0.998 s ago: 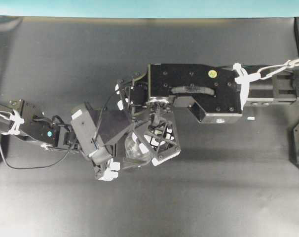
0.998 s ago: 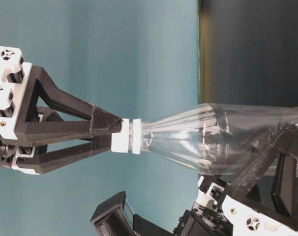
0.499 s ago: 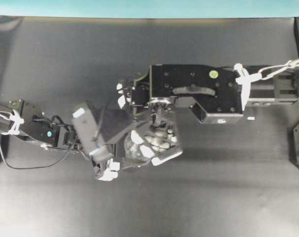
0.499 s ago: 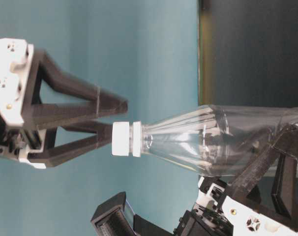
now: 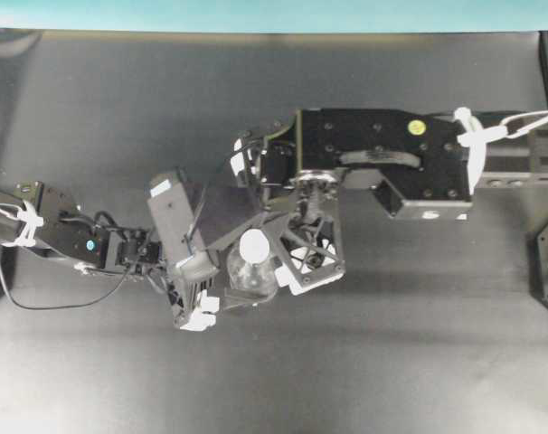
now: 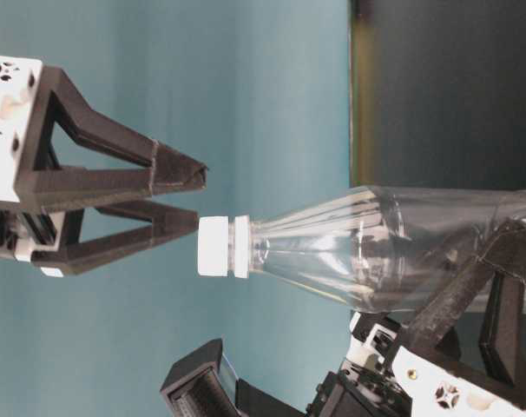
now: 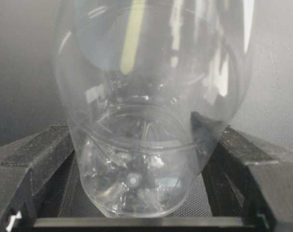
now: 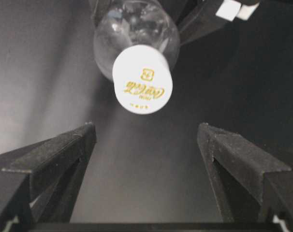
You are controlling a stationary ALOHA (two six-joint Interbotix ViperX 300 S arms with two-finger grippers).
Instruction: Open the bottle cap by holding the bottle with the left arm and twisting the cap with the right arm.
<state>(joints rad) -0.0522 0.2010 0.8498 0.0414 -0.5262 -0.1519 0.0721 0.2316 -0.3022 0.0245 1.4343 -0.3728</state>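
Right gripper [image 6: 198,201] released, lifted off bottle cap [image 6: 213,247]; bottle [image 6: 376,252] base cropped.

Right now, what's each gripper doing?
Left gripper: shut on the bottle.
Right gripper: open, holding nothing, clear of the cap.

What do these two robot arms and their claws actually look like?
Both are black. The left arm is slim, with a thin black cable and white zip ties. The right arm is boxy, with a yellow dot and a white cord. The right gripper has latticed black fingers on white mounts.
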